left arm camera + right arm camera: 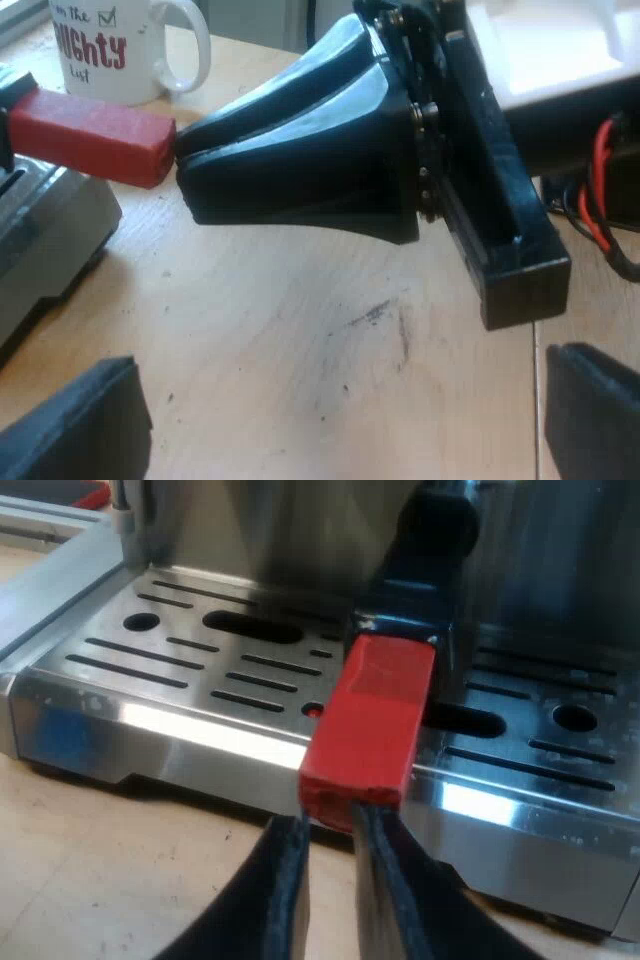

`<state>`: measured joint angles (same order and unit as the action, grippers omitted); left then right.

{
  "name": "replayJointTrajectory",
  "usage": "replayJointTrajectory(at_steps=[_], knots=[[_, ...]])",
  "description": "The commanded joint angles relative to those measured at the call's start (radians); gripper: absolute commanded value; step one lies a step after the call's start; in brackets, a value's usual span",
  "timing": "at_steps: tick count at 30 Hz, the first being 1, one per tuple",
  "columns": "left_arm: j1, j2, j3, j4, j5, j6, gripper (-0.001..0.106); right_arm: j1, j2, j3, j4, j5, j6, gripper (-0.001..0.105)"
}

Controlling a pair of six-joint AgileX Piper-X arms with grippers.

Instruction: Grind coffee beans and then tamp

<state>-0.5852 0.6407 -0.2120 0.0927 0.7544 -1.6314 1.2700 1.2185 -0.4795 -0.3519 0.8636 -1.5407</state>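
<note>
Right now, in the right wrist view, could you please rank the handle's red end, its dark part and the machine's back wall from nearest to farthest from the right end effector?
From the right end effector:
1. red end, directly ahead of it.
2. dark part of the handle, behind the red end, over the drip tray.
3. back wall, beyond the tray.

R gripper (182, 158): 2 glossy black fingers (300, 130), wedge-shaped, tapering; screws (428, 112) at base, black boxy rail (505, 220), white housing (560, 50). L gripper (340, 405) fingers: dull black, blunt.
</note>
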Motion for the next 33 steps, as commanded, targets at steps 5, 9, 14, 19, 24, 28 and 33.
replayJointTrajectory(at_steps=[5,9,14,19,24,28,33], knots=[[-0.005,-0.005,-0.002,0.000,0.004,-0.001,0.082,-0.032,0.001,-0.004,-0.015,0.061,-0.012,0.017],[-0.005,-0.005,-0.002,0.000,0.004,-0.001,0.082,-0.032,0.001,-0.004,-0.043,0.114,-0.052,0.017],[-0.005,-0.005,-0.002,0.000,0.004,-0.001,0.082,-0.032,0.001,-0.004,-0.075,0.121,-0.080,0.017],[-0.005,-0.005,-0.002,0.000,0.004,-0.001,0.082,-0.032,0.001,-0.004,-0.094,0.121,-0.080,0.017],[-0.005,-0.005,-0.002,0.000,0.004,-0.001,0.082,-0.032,0.001,-0.004,-0.100,0.119,-0.080,0.017],[-0.005,-0.005,-0.002,0.000,0.004,-0.008,0.082,-0.032,0.001,-0.004,-0.100,0.073,-0.080,0.017],[-0.005,-0.005,-0.002,0.000,0.004,-0.008,0.082,-0.032,0.001,-0.004,-0.100,0.074,-0.080,0.017]])
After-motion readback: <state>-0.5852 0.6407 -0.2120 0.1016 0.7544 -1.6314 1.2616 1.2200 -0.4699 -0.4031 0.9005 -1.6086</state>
